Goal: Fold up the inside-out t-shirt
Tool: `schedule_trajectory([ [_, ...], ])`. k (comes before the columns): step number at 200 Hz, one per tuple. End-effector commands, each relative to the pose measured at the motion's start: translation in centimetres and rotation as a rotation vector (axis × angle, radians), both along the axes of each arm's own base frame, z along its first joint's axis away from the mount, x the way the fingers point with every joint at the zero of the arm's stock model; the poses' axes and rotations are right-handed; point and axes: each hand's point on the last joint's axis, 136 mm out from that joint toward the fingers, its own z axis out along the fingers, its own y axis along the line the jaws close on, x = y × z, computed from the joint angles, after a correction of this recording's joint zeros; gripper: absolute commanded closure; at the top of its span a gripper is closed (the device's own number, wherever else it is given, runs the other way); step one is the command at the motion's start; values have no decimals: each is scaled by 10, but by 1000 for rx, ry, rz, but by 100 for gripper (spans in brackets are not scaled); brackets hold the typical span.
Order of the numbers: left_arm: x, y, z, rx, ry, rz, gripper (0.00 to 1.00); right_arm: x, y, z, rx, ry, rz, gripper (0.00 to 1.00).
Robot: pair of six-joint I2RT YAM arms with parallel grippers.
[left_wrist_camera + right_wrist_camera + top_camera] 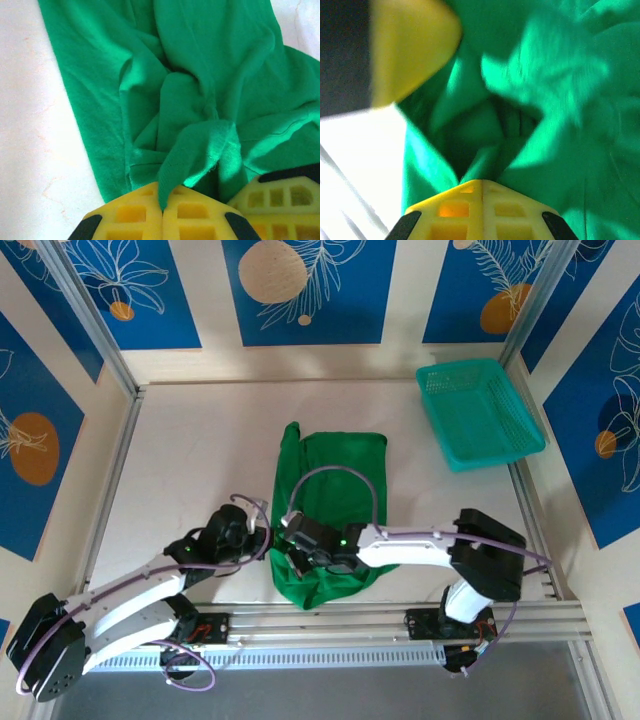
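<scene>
The left gripper (pixel 162 214) is clenched on a raised fold of the wrinkly bright green cloth t-shirt (pixel 200 75). The right gripper (pixel 482 197) (just beside it) pinches the same cloth. The shirt lies bunched on the white table (pixel 190 450) near the arms, well apart from the teal plastic mesh basket (pixel 478 410).

teal mesh basket (pixel 478 412), white table (pixel 200 460)

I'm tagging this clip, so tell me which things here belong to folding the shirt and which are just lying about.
In the job: green t-shirt; left gripper and right gripper, fingers of both shut on its cloth.
Lying about: teal mesh basket, far right, apart from the shirt.
</scene>
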Motion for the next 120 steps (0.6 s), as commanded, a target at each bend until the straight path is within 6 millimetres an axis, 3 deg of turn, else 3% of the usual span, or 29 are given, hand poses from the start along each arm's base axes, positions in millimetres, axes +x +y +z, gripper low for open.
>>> schedule_trajectory([
  [1,6,-2,12,-61,-15,28,100,-33,11,48,197,-44,239,100],
  [21,9,-2,7,-85,0,38,100,-70,4,52,252,-46,443,100],
  [44,7,-5,2,-118,39,42,100,-79,-8,34,189,21,423,100],
  [48,6,-6,1,-127,43,41,100,-74,-9,31,171,10,390,98],
  [59,4,-7,-1,-150,59,41,100,-58,-10,28,135,-20,269,67],
  [69,2,-9,-2,-166,79,34,100,-41,-6,29,122,-26,160,54],
  [93,-5,-12,-4,-200,124,28,100,-12,7,35,100,22,-94,53],
  [120,-7,-14,-4,-224,143,24,100,4,12,18,38,41,-250,58],
])
